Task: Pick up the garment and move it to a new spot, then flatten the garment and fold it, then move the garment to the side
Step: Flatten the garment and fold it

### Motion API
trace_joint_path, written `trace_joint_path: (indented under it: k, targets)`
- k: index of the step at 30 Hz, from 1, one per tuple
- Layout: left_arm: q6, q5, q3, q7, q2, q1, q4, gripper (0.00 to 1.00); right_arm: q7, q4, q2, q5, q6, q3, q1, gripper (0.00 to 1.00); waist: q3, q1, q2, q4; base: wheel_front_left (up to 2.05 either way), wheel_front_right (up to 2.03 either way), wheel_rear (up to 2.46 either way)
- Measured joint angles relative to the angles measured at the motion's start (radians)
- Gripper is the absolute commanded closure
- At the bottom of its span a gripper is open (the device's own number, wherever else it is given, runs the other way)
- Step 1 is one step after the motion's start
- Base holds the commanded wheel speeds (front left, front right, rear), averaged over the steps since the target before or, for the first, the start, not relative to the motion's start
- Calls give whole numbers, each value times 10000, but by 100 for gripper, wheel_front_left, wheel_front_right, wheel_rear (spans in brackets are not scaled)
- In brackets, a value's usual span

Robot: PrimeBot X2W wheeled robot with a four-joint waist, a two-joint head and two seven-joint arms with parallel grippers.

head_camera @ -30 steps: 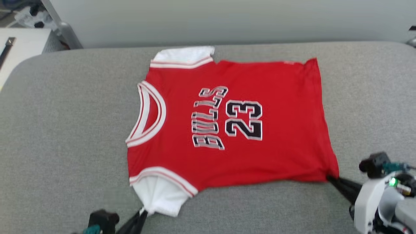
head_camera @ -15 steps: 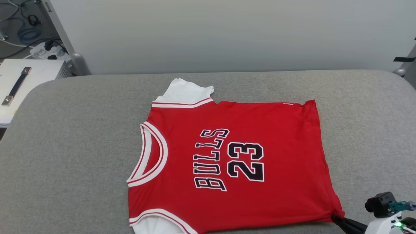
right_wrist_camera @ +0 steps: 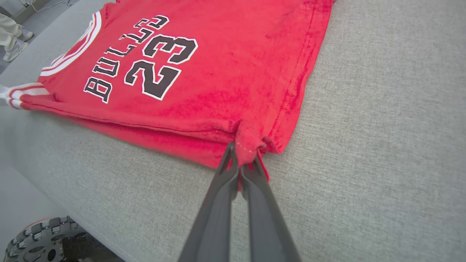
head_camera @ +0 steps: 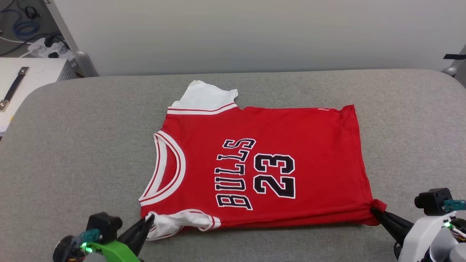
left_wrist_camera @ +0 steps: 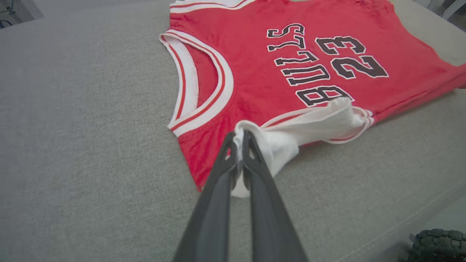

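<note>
Centre frame, your red garment (head_camera: 262,163) lies flat on the grey pad (head_camera: 72,145); at lower left your left gripper (head_camera: 148,219) pinches its white sleeve (head_camera: 174,222), at lower right your right gripper (head_camera: 375,211) pinches the hem corner (head_camera: 379,205).

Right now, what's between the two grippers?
Head view: the garment, its near edge running from the white sleeve in the left gripper to the red hem corner in the right gripper.

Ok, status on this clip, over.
Left gripper shut on white sleeve of garment. Right gripper shut on hem corner. Front up on grey pad, near edge gathered. Nothing in the way.
</note>
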Motion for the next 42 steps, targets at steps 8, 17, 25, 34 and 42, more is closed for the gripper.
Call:
trace_joint_path:
  k: [8,17,25,34,42]
  targets:
    - [-777,535,-4,836,77,-2367,686,100,407,-426,213,-326,0,-972,-158,100,622,0,0,-145,0,0,0]
    - [-1469,800,-230,1448,-201,-4432,2178,100,957,-594,489,-656,0,-1593,-836,100,1540,1,0,-392,0,0,0]
    - [-1735,813,-790,1513,-717,-5234,4236,100,1377,-184,890,-857,0,-1601,-1635,100,2380,2,0,-596,0,0,0]
    - [-1808,644,-1641,627,-1210,-5880,5515,100,1465,543,1152,-1028,0,-1164,-1944,100,2763,2,0,-553,0,0,0]
    - [-1810,619,-2071,0,-1335,-6145,6123,0,880,608,1231,-982,0,-1574,-1909,0,2358,2,0,-382,0,0,0]
